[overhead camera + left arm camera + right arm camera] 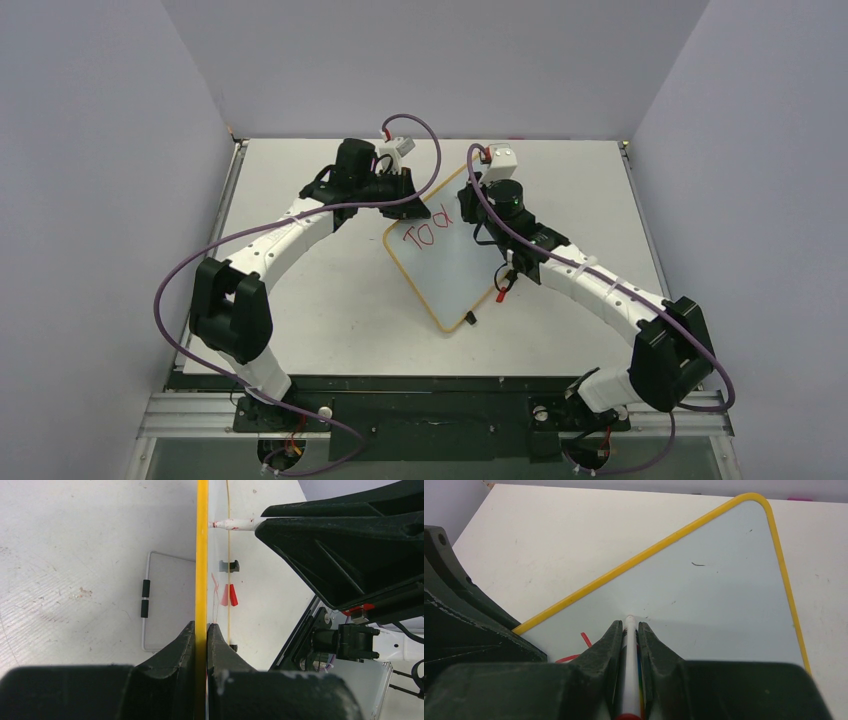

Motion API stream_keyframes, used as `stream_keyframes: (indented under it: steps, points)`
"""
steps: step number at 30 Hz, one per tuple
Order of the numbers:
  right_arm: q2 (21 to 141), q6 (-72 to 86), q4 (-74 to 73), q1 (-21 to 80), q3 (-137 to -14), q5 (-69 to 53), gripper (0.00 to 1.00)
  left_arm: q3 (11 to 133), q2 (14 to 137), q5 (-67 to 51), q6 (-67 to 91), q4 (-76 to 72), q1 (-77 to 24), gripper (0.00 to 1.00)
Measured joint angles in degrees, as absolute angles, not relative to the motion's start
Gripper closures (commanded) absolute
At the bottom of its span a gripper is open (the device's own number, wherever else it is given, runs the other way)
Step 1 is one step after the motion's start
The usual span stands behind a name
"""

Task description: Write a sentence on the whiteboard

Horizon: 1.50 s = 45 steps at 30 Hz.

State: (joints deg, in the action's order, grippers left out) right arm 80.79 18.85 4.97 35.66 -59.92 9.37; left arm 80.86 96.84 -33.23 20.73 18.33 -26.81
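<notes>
The board (455,285) is held central above the table (320,310), red letters (428,234) at its eleven o'clock. The left gripper (201,626) clenches its frame (202,555), the right gripper (629,625) clenches the pen (629,680). If the frame slips, the board may turn, smearing letters.

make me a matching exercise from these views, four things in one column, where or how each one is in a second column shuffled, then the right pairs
Things
1. left gripper
2. right gripper
3. flat white whiteboard with a yellow frame
4. red handwritten marker letters

Place or state
A. on the board's end nearest the left gripper
B. jaws shut on a slim white marker pen
C. set askew between the two grippers
D. jaws shut on the board's frame edge

Pairs: 1-D, 2-B, 3-C, 4-A
</notes>
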Motion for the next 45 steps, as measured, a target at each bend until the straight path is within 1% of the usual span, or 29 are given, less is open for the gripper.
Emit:
stream_keyframes:
  steps: [10, 28, 37, 45]
  points:
    - [80.8, 19.3, 7.1, 35.6, -59.5, 6.6, 1.0, 80.9, 96.8, -33.0, 20.7, 18.5, -26.8, 1.0]
    - [77.9, 20.4, 9.0, 35.7, -53.4, 6.8, 1.0, 80.9, 96.8, -32.7, 20.8, 18.7, -26.8, 1.0]
    - [77.8, 20.1, 8.5, 35.8, -53.5, 8.2, 1.0, 80.9, 96.8, -32.8, 20.8, 18.6, -26.9, 1.0]
    - [79.9, 19.3, 6.4, 35.8, -57.5, 9.6, 1.0, 80.9, 96.8, -32.8, 20.8, 18.6, -26.9, 1.0]
